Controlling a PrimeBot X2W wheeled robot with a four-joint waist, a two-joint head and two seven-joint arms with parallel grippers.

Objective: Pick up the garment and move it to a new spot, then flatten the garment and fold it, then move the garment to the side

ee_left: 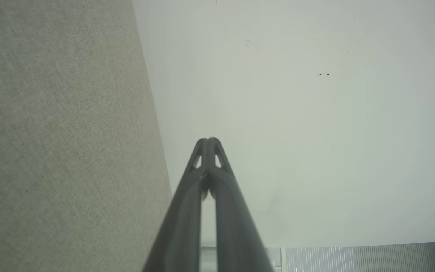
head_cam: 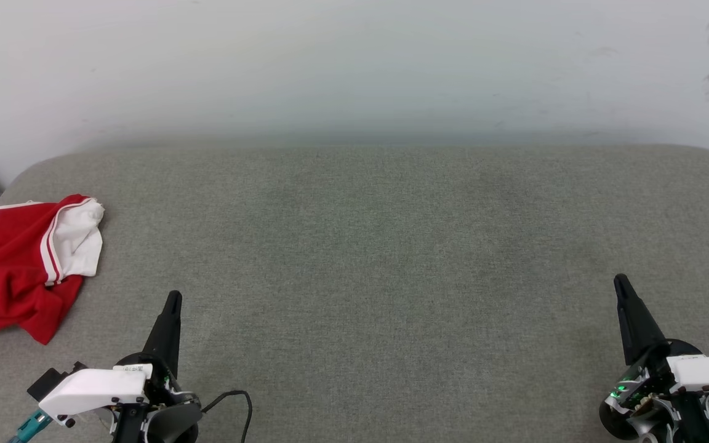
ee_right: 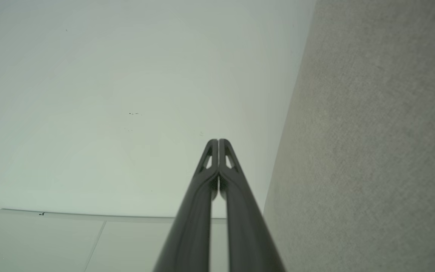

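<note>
Now the garment (head_cam: 16,271) lies in a crumpled heap at the left edge of the grey cushion (head_cam: 379,258), about midway between its near and far sides. The edge of the head view cuts off its left part. It sits left of and slightly farther than the left fingers (head_cam: 173,299), near them but apart, with bare fabric between. The right fingers (head_cam: 620,283) are well away from it, across the whole cushion on the right.

Both pairs of fingers are pressed together, tip against tip, and hold nothing. They hover over the near part of the cushion and point toward the far wall (head_cam: 354,67). The left wrist view shows the left fingers (ee_left: 208,141) closed with no gap at the tips, and the right wrist view shows the same for the right fingers (ee_right: 218,142).

The garment is too bunched to show a clear front or back, and no lettering is visible. Its white sleeve (head_cam: 80,240), edged with red-and-white striped trim, lies at the far right corner of the heap, on the side facing the left fingers. A red corner of cloth pokes out toward the near side. What can be seen of the heap runs longer from near to far than from left to right, but its true long axis cannot be told because part of it is out of frame.
</note>
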